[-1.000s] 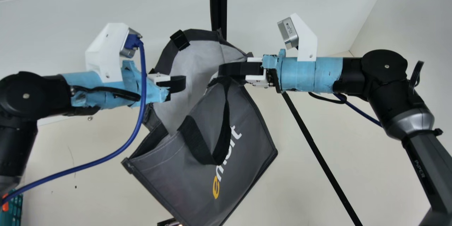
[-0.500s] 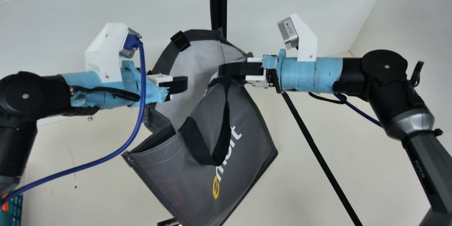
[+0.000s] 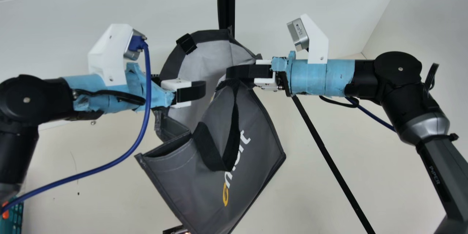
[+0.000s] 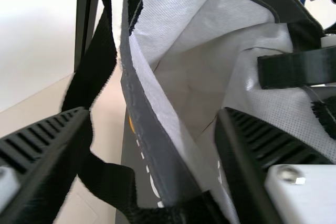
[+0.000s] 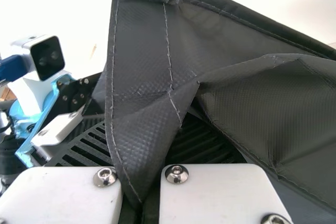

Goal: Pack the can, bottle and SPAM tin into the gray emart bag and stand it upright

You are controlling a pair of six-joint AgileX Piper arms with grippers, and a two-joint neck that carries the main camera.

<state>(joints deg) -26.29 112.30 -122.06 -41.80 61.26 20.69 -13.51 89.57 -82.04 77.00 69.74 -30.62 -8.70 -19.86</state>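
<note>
Your right hand (image 3: pixel 229 72) pinches the gray emart bag (image 3: pixel 256 153), tilted beneath it; your left hand (image 4: pixel 152 121) gapes around its edge. That lone pinch could slip under the load, spilling anything inside.

Read as a robotics lab or test station. Found two robot arms in black, one at left (image 3: pixel 25 98) and one at right (image 3: pixel 400 67), pointing inward from opposite sides. Noted light blue tape (image 3: pixel 321 80) wrapped around both—rough and torn at the edges, more workshop fix than factory finish. Found a small camera on each, left (image 3: pixel 132 55) and right (image 3: pixel 298 34), mounted on white brackets (image 3: pixel 316 38). Traced a thick blue cable (image 3: pixel 141 131) hanging loose from the left one. Recorded plain white panelling (image 3: pixel 109 7), a black upright post (image 3: pixel 226 3) and a bare grey-white side wall (image 3: pixel 431 14). Observed a thin scratch (image 3: pixel 74 161) on the plain cream surface (image 3: pixel 91 197)—consistent with working use.
</note>
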